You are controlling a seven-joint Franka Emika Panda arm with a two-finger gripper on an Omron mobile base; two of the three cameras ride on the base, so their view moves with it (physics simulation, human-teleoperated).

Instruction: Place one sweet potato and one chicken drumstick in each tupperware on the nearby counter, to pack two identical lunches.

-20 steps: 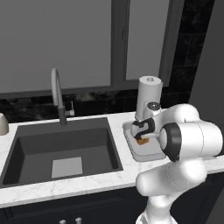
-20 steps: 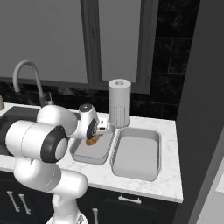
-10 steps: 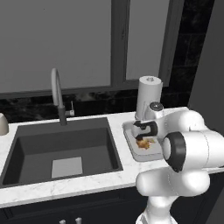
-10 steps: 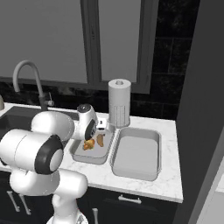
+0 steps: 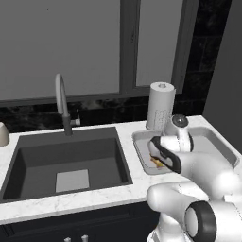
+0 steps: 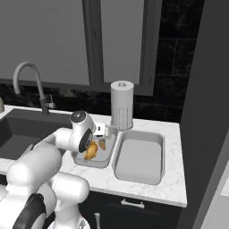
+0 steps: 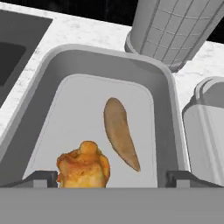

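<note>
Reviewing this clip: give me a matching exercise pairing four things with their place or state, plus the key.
Things:
1. chicken drumstick
2. right tupperware
3. paper towel roll
4. tool

Places or states:
A. standing upright on the counter behind the tupperware
B. open, hanging above the left tupperware
C. lying beside the sweet potato in the left tupperware
D. holding no food

Pairs: 1-C, 2-D, 3-A, 4-B

Golden-brown chicken drumstick point(image 7: 84, 167), light-grey tupperware point(image 7: 52, 87), tan sweet potato point(image 7: 120, 132)
</note>
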